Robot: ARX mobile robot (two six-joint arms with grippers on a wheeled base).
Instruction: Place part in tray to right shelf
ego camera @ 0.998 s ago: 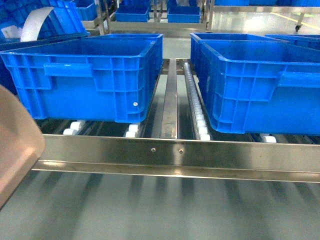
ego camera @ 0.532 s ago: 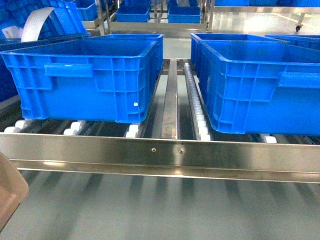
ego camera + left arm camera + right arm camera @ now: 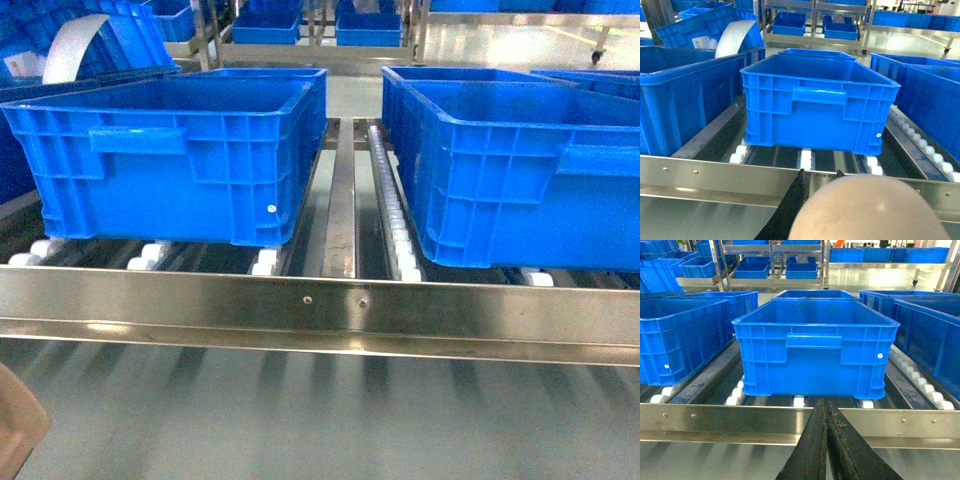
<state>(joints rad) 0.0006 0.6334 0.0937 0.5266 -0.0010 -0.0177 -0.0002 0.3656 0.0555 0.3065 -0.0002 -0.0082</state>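
The cream-beige part fills the bottom of the left wrist view as a rounded glossy bulge. My left gripper is shut on it: one black finger lies along its left side, and the other finger's tip just peeks over its top. In the head view only a corner of the part shows at the bottom left, below the steel rail. My right gripper is shut, its fingers pressed together with nothing between them, in front of the rail.
A steel front rail fronts a roller conveyor carrying large blue crates, one at left and one at right, with a roller track between them. A white curved sheet sits in a far-left crate. Racks with more crates stand behind.
The part has dropped down and left in the head view, from a large shape covering the left edge to a small corner at the bottom left. The crates have not moved.
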